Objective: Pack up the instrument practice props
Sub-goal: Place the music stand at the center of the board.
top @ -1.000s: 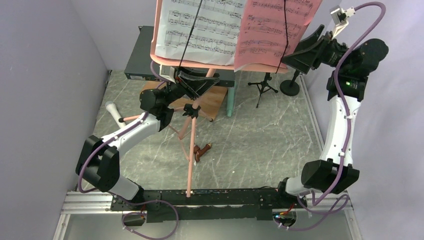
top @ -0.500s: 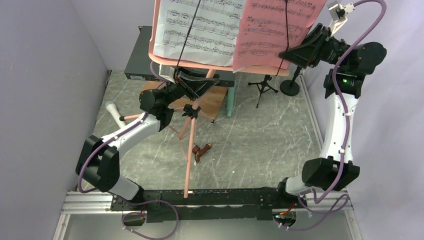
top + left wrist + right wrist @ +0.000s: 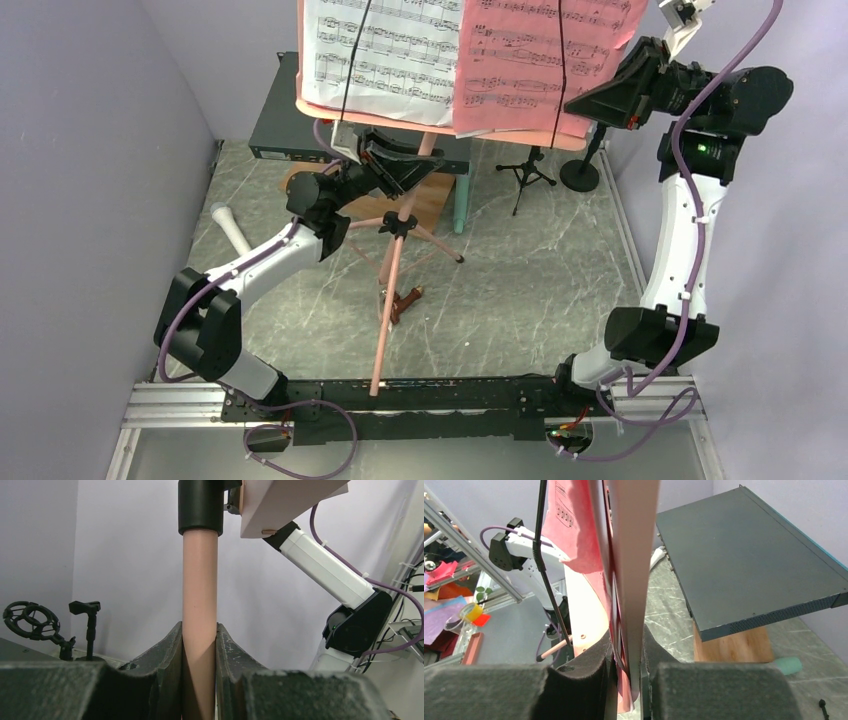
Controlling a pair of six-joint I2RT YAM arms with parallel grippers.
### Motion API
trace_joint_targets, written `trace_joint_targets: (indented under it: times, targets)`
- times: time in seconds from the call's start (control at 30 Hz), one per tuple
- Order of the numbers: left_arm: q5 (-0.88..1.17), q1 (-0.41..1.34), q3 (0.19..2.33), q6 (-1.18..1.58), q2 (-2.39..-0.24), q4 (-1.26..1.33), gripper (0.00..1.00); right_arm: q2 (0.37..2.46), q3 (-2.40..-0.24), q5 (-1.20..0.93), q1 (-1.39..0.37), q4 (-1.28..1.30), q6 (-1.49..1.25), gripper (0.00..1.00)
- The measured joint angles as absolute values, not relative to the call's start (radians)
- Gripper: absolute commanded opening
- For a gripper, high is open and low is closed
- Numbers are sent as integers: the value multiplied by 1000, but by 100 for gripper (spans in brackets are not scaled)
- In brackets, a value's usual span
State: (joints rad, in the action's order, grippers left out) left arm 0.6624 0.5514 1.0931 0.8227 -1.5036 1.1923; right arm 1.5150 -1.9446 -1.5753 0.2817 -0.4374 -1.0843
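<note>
Left tool (image 3: pixel 200 650): closed on the pink stand pole (image 3: pixel 200 580); both pads press its sides just below the black collar (image 3: pixel 200 507).
Right tool (image 3: pixel 626 655): closed on the right-hand edge of the pink music desk (image 3: pixel 634 555); the red page's edge sits between the pads too.
Music desk position: held high over the far side of the table (image 3: pixel 540 280), in front of the back wall, face turned up to the top camera.
Sheet music: white pages (image 3: pixel 385 50) on the left half of the desk, red page (image 3: pixel 520 60) on the right, each crossed by a thin black wire.
Tripod legs (image 3: pixel 435 245): splayed out from a black hub below the left tool.
White microphone (image 3: pixel 232 228): lying on the table, left of the left arm.
Mint microphone (image 3: pixel 461 205): on the table, by the corner of the wooden board.
Black mic mounts (image 3: pixel 527 172): standing at far right, near the right arm.
Dark grey box (image 3: pixel 275 120): far side, behind the desk.
Brown wooden piece (image 3: pixel 405 300): on the table, beside the long pink pole.
</note>
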Motion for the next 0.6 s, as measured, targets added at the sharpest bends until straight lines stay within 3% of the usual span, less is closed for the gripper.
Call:
trace_joint_targets:
  times: [0.6]
  targets:
    - [684, 555, 1212, 726, -1649, 1148, 0, 1672, -2133, -1576, 280, -416, -1017, 11]
